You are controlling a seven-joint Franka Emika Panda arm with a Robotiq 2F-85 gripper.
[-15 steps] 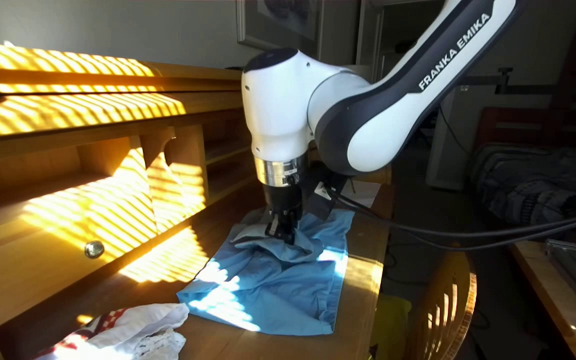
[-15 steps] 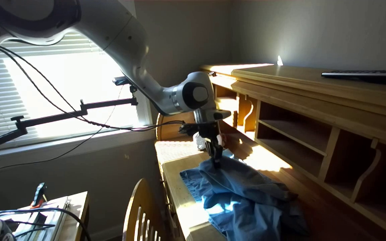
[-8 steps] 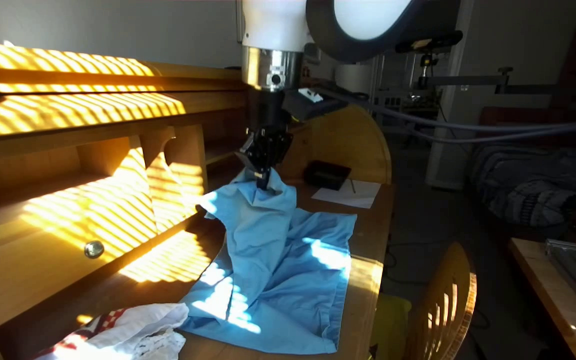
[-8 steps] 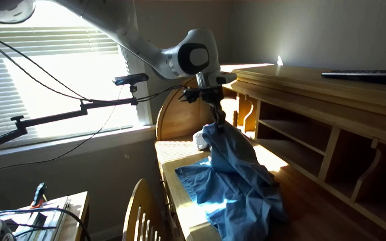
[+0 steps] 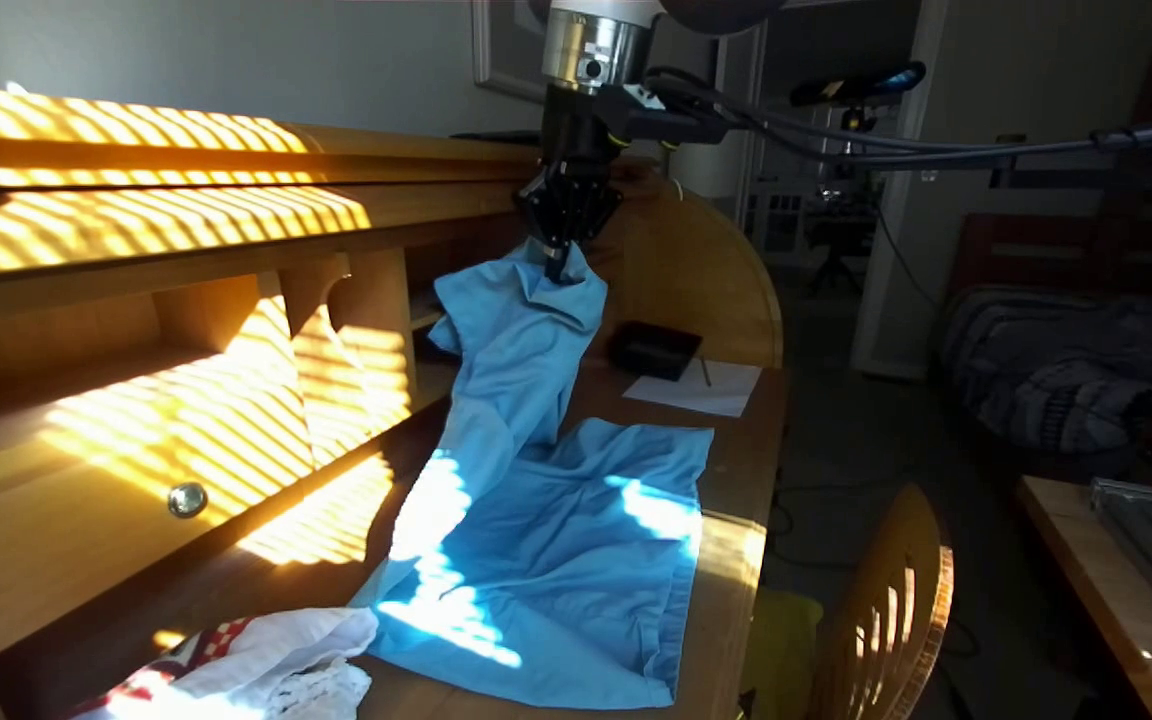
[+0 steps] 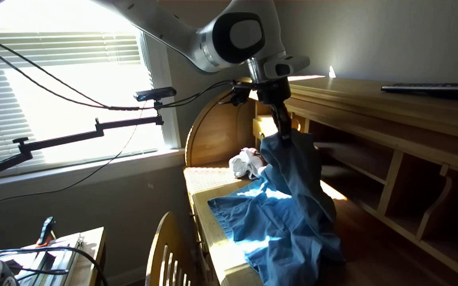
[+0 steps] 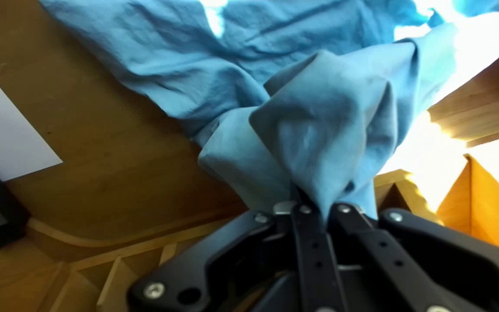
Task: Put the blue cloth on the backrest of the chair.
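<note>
The blue cloth [image 5: 526, 570] is partly lifted off the wooden desk. Its upper part hangs from my gripper [image 5: 558, 262] in a twisted column, and its lower part lies spread on the desk. The cloth also shows in an exterior view [image 6: 280, 226] and in the wrist view [image 7: 319, 125]. My gripper is shut on a bunched fold of it, seen in the wrist view [image 7: 325, 212]. The wooden chair's backrest [image 5: 896, 600] stands beside the desk's open edge, below and away from the gripper. It also shows in an exterior view [image 6: 169, 246], with nothing on it.
Desk shelves [image 6: 372, 159] rise close behind the gripper. A white and red cloth [image 5: 276, 650] lies at one desk end. A black object [image 5: 654, 350] and white paper [image 5: 711, 385] lie at the other. A camera on a bar [image 6: 155, 94] stands near the window.
The gripper, shut on the cloth, has risen from desk level and pulled the cloth's upper part up. In the last half second it has moved further up and to the right in both exterior views.
</note>
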